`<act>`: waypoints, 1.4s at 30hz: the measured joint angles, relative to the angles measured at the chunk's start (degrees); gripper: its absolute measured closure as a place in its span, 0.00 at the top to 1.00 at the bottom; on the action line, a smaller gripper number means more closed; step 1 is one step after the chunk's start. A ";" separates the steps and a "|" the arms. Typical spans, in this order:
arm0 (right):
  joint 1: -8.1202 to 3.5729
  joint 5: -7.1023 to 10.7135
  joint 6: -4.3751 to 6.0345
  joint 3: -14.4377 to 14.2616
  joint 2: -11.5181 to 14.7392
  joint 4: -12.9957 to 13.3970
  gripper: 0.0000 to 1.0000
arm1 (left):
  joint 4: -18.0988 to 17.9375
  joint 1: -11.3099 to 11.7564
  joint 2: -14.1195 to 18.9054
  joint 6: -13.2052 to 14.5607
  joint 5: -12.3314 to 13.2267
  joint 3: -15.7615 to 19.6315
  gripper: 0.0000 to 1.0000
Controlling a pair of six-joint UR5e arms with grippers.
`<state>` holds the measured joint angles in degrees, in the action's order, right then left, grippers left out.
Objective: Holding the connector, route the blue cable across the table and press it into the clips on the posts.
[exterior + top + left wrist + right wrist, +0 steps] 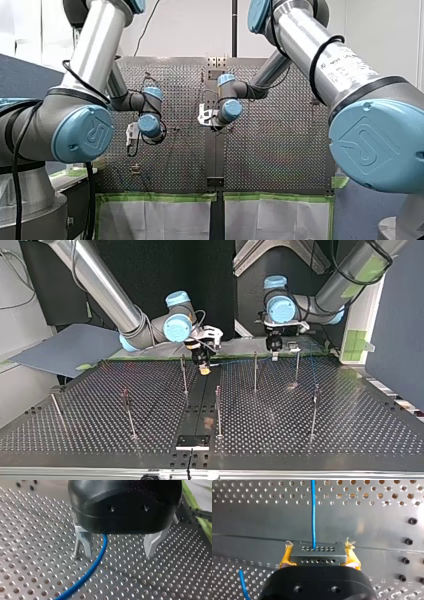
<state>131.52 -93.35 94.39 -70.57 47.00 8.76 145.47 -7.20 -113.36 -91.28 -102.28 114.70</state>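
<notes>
Connector (317, 555) clamped in jaws of right gripper (318, 546) — blue cable (97, 560) between parted jaws of left gripper (118, 552).

A strip of green tape (160, 196) runs along the edge of the perforated metal table (280, 160) in the front view. White sheets (155, 220) hang below the tape, and a thin black vertical pole (234, 27) stands beyond the far edge. At the top view's left a flat blue-grey board (65, 347) lies beyond the table's corner, and a small black rectangular plate (192, 441) sits at the near edge. Black round screw heads (409, 541) dot the smooth metal in the right wrist view.
</notes>
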 joint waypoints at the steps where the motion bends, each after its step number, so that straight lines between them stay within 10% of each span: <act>1: 0.03 0.00 0.00 0.00 0.00 -0.03 0.00 | 0.06 -0.17 0.40 -0.02 -0.04 0.25 1.00; 22: 0.07 0.00 0.04 0.00 0.05 -0.47 0.00 | -1.81 -5.48 6.20 -1.35 -1.20 5.56 1.00; 42: -0.95 0.13 0.24 0.54 0.07 -0.98 0.00 | -5.33 -15.17 3.78 -6.55 -4.97 -1.27 1.00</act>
<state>130.57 -93.22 94.63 -70.02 47.07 7.78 140.14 -22.36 -109.58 -97.83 -107.25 113.42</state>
